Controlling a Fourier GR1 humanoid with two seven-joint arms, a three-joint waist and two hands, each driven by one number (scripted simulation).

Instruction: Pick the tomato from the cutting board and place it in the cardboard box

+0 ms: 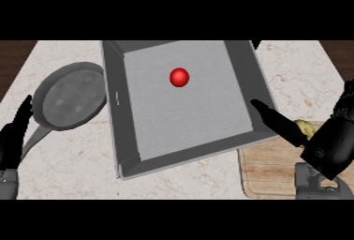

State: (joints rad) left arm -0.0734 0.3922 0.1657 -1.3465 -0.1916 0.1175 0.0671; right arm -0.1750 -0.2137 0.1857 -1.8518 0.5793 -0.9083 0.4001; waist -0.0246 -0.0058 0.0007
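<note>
The pale marble counter (180, 180) carries a grey box (259, 79) across its middle, and the tomato (179, 77) already lies inside, toward its far wall. My right hand (330, 140) hangs spread and empty above the cutting board (273, 171) at the near right corner. My left hand (11, 140) rests open at the left edge beside a pan (69, 96), out of the way.

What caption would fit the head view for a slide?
Tomato lies in the grey box; right hand open over the cutting board, left hand resting by the pan.
</note>
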